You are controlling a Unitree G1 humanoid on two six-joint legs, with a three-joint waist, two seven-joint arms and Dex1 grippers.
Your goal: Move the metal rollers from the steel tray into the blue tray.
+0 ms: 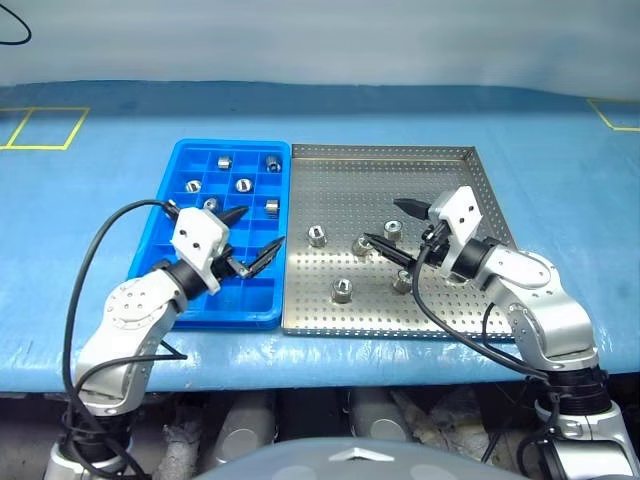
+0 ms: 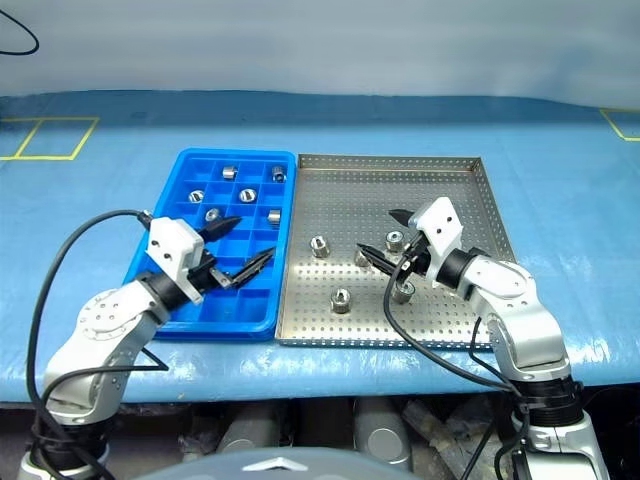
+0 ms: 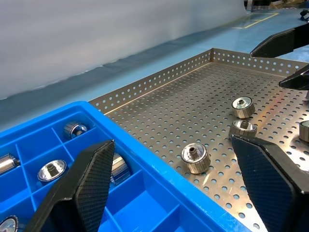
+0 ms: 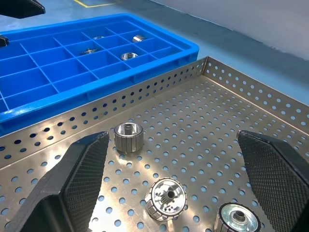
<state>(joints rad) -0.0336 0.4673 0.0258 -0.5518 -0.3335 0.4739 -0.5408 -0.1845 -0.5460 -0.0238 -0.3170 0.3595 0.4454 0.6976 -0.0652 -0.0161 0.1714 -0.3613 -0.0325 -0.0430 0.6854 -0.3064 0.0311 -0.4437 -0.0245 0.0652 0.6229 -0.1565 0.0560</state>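
While right claw [image 1: 388,223] gapes, metal rollers [image 1: 361,246] beneath

A worktop [image 1: 560,170] covered in a bright blue, slightly wrinkled sheet spans the whole width of the head views. Thin yellow lines [image 1: 45,128] mark out a rectangle on the sheet at the far left, and another yellow outline [image 1: 615,113] sits at the far right edge. Behind the worktop rises a plain, pale grey-white wall [image 1: 320,40], evenly lit, with a darker blue band where sheet and wall meet. A thin black cable loop [image 1: 14,30] hangs at the upper left corner.
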